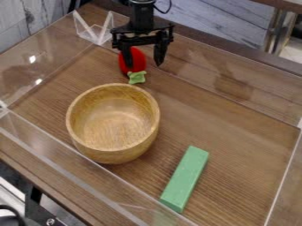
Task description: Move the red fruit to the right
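- On the brown wooden bench, seen in the camera view, we have the small red strawberry-shaped fruit with a light green leafy cap near the far side, beyond the bowl and left of the picture's middle.
- We see its green cap pointing toward the near side, toward the bowl, with the two apart.
- Above the fruit, we find the black two-fingered hand, reaching in from the far edge.
- The hand is released, its fingers spread wide; one overlaps the fruit's upper part in our view, and we cannot tell whether they touch.
- Nearer to us than the fruit sits the round, light wooden bowl, its open side up.
- Toward the near right, we see the flat green rectangular block, lying at a slant, well apart from the fruit.
- In the near left corner, we can make out a dark object, cut off by the frame.
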